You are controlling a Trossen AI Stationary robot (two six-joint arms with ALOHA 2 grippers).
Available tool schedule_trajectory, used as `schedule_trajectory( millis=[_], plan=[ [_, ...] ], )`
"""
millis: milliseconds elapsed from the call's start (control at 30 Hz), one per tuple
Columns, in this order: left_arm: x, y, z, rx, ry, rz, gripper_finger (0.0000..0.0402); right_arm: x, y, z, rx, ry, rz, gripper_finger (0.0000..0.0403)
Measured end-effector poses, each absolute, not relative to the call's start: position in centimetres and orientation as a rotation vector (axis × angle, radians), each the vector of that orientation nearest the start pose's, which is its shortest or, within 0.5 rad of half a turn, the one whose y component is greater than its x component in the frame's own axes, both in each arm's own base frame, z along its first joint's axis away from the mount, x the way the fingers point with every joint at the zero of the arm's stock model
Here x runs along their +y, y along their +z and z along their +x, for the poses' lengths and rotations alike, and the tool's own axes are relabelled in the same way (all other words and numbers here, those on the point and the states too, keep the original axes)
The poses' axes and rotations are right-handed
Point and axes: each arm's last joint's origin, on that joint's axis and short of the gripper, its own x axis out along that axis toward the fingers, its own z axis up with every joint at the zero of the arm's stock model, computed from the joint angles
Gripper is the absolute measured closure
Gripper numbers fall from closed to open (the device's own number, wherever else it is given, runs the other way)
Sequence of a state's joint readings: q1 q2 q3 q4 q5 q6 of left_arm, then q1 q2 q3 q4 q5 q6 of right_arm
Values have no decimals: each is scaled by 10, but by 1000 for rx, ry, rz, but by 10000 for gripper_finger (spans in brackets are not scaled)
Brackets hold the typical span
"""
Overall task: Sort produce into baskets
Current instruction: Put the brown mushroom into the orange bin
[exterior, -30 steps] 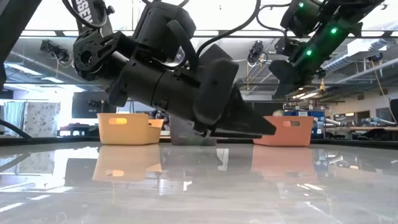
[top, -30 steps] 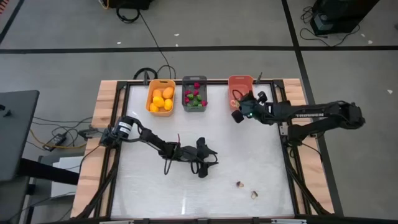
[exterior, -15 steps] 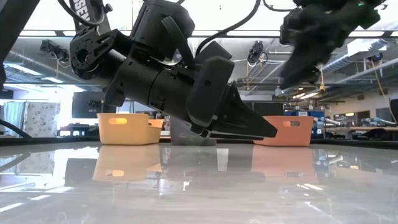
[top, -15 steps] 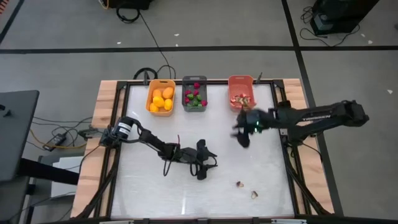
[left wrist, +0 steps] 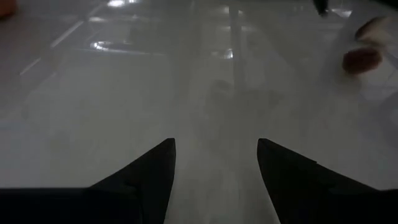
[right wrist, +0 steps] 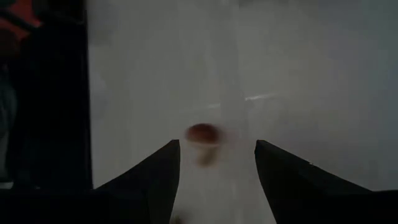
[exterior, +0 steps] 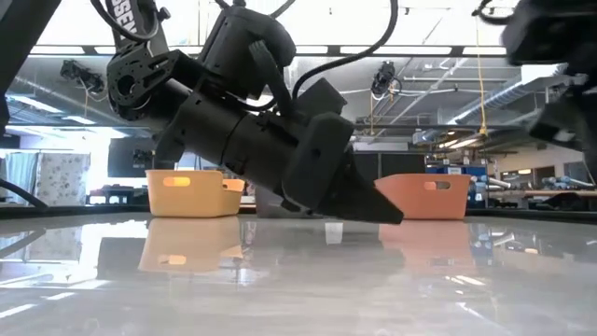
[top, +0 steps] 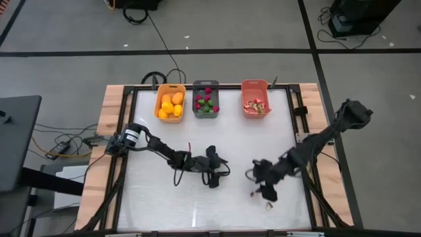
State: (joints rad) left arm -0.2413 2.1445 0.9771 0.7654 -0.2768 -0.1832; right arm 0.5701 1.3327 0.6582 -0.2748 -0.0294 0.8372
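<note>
Table (top: 151, 210): white top, wooden side rails, wide bare room at the near-left.
Yellow-orange basket (top: 170, 103): set at the far edge, filled with yellow-orange fruits (top: 171, 105).
Dark grey basket (top: 206, 100): placed just beside it, red and green pieces kept inside.
Left gripper (top: 216, 176): rested low at mid-table, jaws parted, nothing held.
Salmon basket (top: 255, 99): rightmost in the row, pale slices (top: 256, 105) gathered in it.
Right gripper (top: 266, 191): lowered near the front-right edge, jaws spread and empty, a reddish-capped piece (right wrist: 202, 134) framed between them.
Stray slice (top: 268, 205): left just beside the gripper, little margin to the front edge.
</note>
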Motion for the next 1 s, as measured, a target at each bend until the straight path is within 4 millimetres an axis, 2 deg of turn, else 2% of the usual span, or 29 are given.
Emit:
schedule_trajectory(
  millis=[233, 467, 633, 767, 833, 867, 1000],
  plan=[
    [-89, 93, 395, 311, 59, -53, 167, 170, 152, 196, 1014, 72, 407, 184],
    [-89, 93, 395, 313, 60, -53, 167, 184, 129, 192, 1030, 33, 344, 203],
    [-89, 93, 395, 313, 60, -53, 167, 188, 120, 195, 1025, 31, 340, 242],
    [-89, 93, 395, 314, 60, -55, 167, 185, 122, 198, 1025, 22, 352, 321],
    [-89, 93, 395, 314, 61, -56, 167, 183, 130, 203, 1016, 55, 353, 371],
    [-89, 93, 395, 314, 60, -56, 168, 184, 138, 206, 990, 87, 343, 384],
    [-90, 92, 395, 316, 37, -60, 168, 173, 167, 217, 888, 83, 268, 378]
  ],
)
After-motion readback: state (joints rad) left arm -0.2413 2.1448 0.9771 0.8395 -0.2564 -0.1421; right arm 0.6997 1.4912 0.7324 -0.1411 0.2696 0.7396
